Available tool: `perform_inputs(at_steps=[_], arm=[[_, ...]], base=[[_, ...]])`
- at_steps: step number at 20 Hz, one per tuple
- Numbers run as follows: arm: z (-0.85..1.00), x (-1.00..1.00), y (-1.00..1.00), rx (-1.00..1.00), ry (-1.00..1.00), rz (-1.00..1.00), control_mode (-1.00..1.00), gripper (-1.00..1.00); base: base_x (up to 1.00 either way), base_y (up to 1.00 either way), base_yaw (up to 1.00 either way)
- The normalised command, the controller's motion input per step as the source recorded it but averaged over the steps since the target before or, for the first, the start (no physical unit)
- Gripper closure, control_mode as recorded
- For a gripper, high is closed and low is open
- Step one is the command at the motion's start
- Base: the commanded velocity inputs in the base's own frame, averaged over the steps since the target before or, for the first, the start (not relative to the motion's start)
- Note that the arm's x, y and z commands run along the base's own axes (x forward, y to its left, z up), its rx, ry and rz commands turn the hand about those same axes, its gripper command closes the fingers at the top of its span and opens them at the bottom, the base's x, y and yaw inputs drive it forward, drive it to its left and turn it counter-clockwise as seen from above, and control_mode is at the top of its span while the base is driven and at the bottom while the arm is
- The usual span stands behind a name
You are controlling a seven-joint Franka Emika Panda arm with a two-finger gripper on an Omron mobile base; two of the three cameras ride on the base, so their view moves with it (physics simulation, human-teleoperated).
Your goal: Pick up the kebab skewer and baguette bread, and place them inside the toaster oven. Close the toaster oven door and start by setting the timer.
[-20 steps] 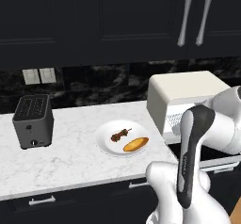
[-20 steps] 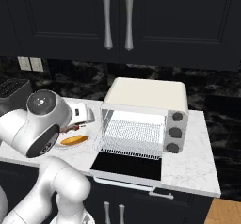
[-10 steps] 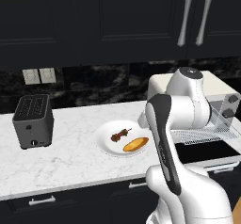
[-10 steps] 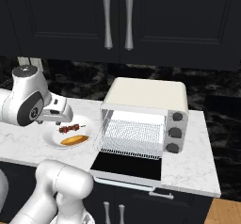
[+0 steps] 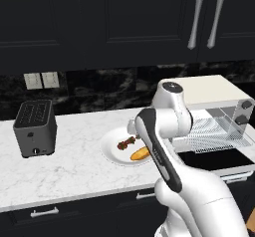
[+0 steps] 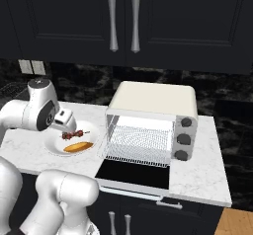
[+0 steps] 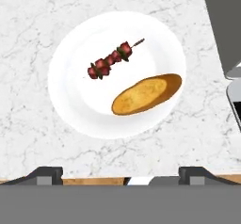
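On the marble counter (image 5: 74, 166) sits a white plate (image 7: 70, 100), with the kebab skewer (image 7: 110, 60) and the baguette bread (image 7: 147, 94) lying side by side on it, apart. Above the plate hangs the gripper (image 7: 120, 173), fingertips (image 7: 44, 172) spread wide and holding nothing. Just beside the plate, the toaster oven (image 6: 153, 123) stands with the toaster oven door (image 6: 133, 175) dropped flat open, wire rack (image 6: 138, 145) showing.

Dark, near-black upper cabinets (image 5: 124, 22) at 12 o'clock, with paired silver bar handles (image 6: 122, 19). Below them, black marble backsplash (image 5: 99, 89) carrying a pale double outlet (image 5: 41, 80) at 10 o'clock. White veined marble counter (image 5: 74, 171) across the middle. Dark drawer fronts (image 5: 74, 211) beneath. Wooden floor (image 6: 239, 224) at 5 o'clock.
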Motion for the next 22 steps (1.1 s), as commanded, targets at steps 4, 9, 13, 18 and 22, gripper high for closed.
perform_inputs(at_steps=[4,9,13,18,22], arm=[[-0.49,0.3,0.39,0.02,-0.02,-0.34,-1.0,-1.0],[-0.23,0.71,0.31,0.02,0.01,-0.37,-1.0,-1.0],[-0.19,0.44,0.04,0.05,0.11,-0.28,-1.0,-1.0],[-0.19,0.26,0.03,0.1,0.21,-0.13,-1.0,-1.0],[-0.34,0.19,0.05,0.06,0.09,-0.06,-1.0,-1.0]], base=[[0.0,0.0,0.0],[0.0,0.0,0.0],[0.0,0.0,0.0],[0.0,0.0,0.0],[0.0,0.0,0.0]])
